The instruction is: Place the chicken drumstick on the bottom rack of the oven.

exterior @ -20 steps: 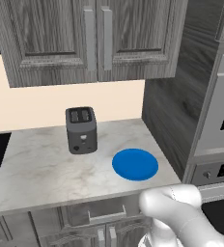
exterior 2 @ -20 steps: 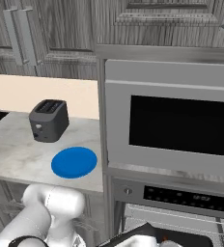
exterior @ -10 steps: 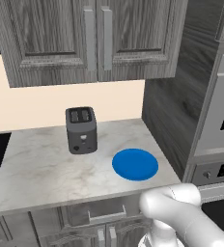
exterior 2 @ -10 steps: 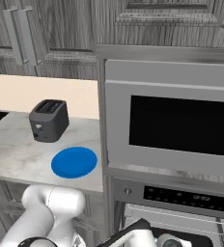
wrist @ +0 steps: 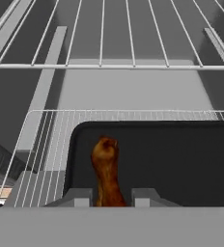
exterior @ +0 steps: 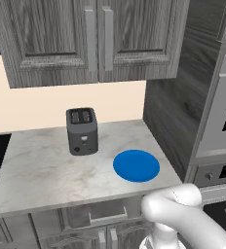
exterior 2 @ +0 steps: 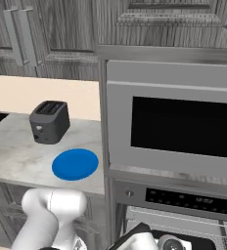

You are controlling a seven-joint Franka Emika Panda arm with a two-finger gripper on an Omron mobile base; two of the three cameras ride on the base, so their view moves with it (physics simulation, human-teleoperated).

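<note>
The chicken drumstick (wrist: 105, 170) is reddish-brown and lumpy, and it stands between my two fingertips with its rounded end pointing into the oven. My gripper (wrist: 112, 197) is shut on it. The drumstick hangs over the left part of a dark tray (wrist: 181, 159) that lies on a lower wire rack (wrist: 44, 144) inside the oven's dark interior. An upper wire rack (wrist: 109, 66) runs across above. The oven's control strip (exterior 2: 184, 197), with a round knob (exterior 2: 129, 193), sits below the counter level; my hand is low in front of it.
A blue plate (exterior: 136, 165) and a dark toaster (exterior: 82, 131) stand on the marble counter (exterior: 37, 170). A silver-framed appliance with a dark window (exterior 2: 184, 127) sits above the oven. Grey cabinets (exterior: 90, 39) hang overhead. The oven's side walls close in left and right.
The arm has shifted slightly at the bottom of both base views, with the hand staying low at the oven. Plate and toaster have not moved.
</note>
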